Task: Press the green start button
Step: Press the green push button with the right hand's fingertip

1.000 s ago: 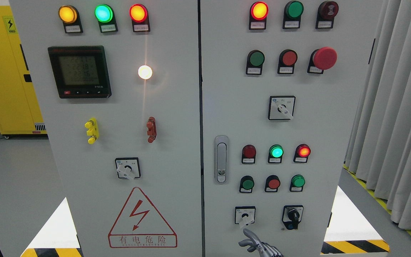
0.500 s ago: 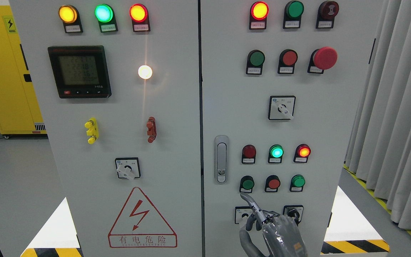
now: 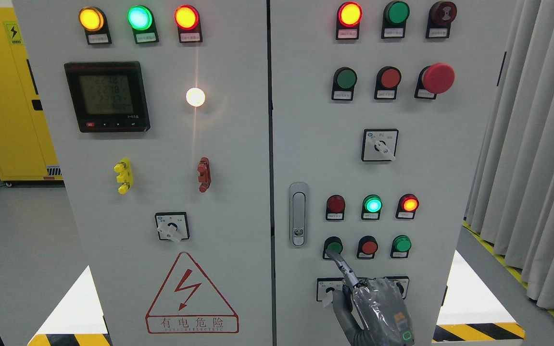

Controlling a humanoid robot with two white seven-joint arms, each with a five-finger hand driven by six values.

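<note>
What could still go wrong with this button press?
The right hand's pointing finger meets only the lower edge of the green button, so it may slide off without pressing. The red button sits close beside it; drifting right could hit that. The hand also covers the switches below.

An industrial electrical room: a grey control cabinet [image 3: 238,158] with indicator lamps, beside a yellow safety cabinet [image 3: 3,96].

Since a second ago the right hand [image 3: 375,307], grey and metallic with its index finger [image 3: 342,265] extended and the others curled, has risen from the bottom edge up the right cabinet door until that fingertip reaches the lower edge of the round green push button [image 3: 334,247].
</note>
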